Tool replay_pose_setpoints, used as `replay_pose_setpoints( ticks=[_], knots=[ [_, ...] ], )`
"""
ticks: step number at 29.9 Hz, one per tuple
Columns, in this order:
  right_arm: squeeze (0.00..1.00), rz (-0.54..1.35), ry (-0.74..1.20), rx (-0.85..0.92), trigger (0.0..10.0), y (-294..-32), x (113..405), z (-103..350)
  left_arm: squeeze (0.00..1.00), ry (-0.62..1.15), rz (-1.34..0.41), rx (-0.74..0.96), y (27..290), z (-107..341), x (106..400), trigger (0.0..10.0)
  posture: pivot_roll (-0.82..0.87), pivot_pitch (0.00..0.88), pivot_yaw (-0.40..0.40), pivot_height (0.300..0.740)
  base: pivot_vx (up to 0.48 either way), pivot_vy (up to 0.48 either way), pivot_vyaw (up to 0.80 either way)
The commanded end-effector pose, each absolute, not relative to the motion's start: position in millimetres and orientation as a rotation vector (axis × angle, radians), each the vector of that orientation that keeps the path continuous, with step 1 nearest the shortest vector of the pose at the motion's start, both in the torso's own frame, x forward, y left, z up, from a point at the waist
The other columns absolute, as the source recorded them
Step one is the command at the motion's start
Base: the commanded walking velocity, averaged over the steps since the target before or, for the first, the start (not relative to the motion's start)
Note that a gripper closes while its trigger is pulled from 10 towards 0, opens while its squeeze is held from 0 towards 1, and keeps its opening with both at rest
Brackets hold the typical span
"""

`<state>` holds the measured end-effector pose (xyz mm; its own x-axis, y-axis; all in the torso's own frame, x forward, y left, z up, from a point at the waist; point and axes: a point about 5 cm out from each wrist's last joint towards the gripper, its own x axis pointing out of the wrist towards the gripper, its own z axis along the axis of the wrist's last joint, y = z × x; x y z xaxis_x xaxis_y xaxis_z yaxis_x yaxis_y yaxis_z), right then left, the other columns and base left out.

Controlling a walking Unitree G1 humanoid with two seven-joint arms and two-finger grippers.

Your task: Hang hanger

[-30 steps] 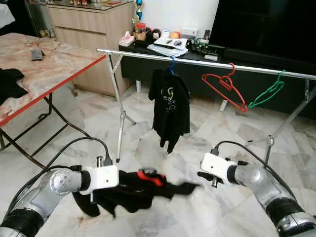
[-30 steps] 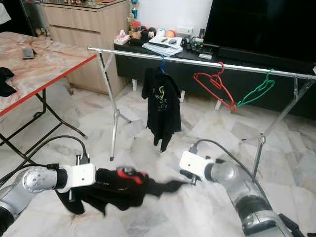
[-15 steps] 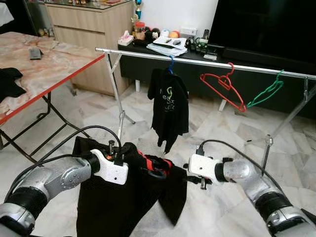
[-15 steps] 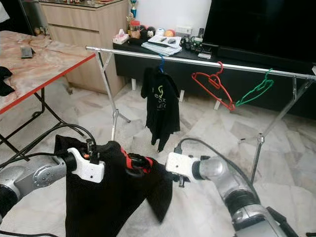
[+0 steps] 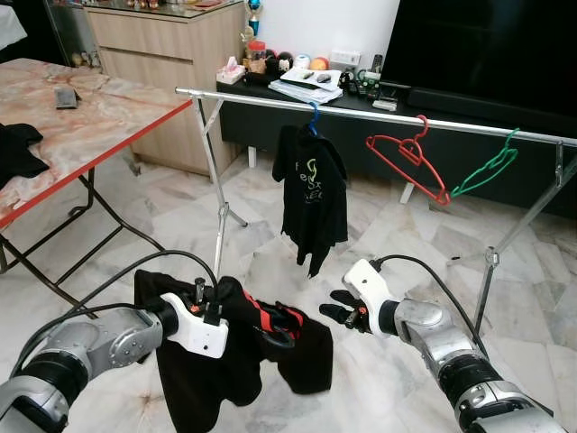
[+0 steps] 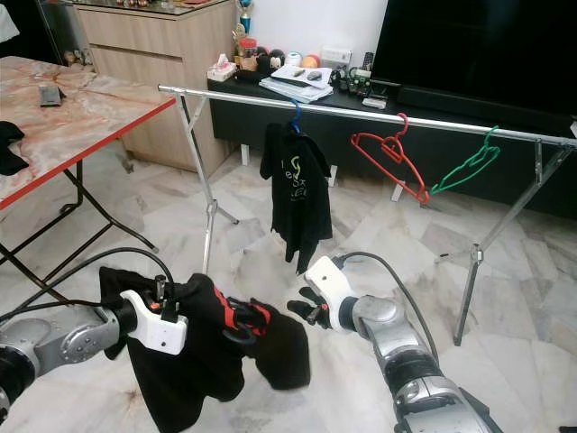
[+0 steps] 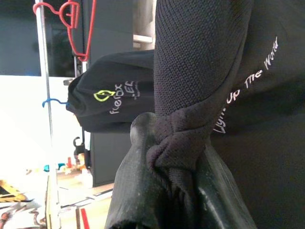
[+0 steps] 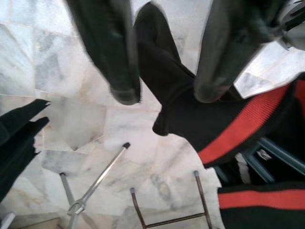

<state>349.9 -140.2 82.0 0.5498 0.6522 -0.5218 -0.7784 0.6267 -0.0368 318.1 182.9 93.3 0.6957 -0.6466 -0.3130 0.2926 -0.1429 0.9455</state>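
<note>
My left end effector [image 5: 216, 317] pinches the black shirt [image 5: 194, 361] shut; my right end effector [image 5: 341, 311] is open, empty. The shirt may slip off its hanger [image 5: 275, 325] onto the floor.

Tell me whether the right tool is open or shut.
Open. The right tool has its two black fingers apart with floor and cloth showing between them, hovering beside the black shirt.

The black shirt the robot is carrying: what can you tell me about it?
The black shirt is knit fabric with red trim at the collar and white lettering. It hangs bunched and crumpled above the marble floor, low before the clothes rail. The left gripper is shut on a fold of it. The right gripper is open beside it, apart from the cloth.
</note>
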Motion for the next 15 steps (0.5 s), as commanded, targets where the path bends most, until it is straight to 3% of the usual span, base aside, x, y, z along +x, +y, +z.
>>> replay_pose_setpoints(
  ticks=[1, 10, 13, 14, 15],
  knots=[
    [1.0, 0.873, 0.469, -0.256, 10.0, -137.9, 354.1, 91.5, 0.0, -0.311, -0.818, 1.522, 181.0, 96.7, 323.2, 10.0, 0.11, 0.05, -0.076, 0.74, 0.0, 0.0, 0.0],
    [1.0, 0.894, 0.509, -0.275, 10.0, -128.4, 357.2, 93.8, 0.0, -0.172, -0.754, 1.541, 180.1, 90.3, 336.8, 10.0, 0.1, 0.047, -0.086, 0.74, 0.0, 0.0, 0.0],
    [0.87, 0.864, 0.52, -0.276, 10.0, -125.0, 358.4, 92.2, 0.0, -0.178, -0.754, 1.539, 175.0, 92.0, 339.7, 10.0, 0.1, 0.046, -0.089, 0.74, 0.0, 0.0, 0.0],
    [0.3, 0.863, 0.522, -0.283, 10.0, -123.8, 358.5, 91.8, 0.0, -0.179, -0.754, 1.538, 174.3, 92.5, 340.2, 10.0, 0.1, 0.046, -0.09, 0.74, 0.0, 0.0, 0.0],
    [0.0, 0.848, 0.529, -0.306, 10.0, -121.2, 358.7, 90.0, 0.0, -0.188, -0.752, 1.535, 171.9, 95.6, 342.1, 10.0, 0.1, 0.045, -0.093, 0.74, 0.0, 0.0, 0.0]
  ],
)
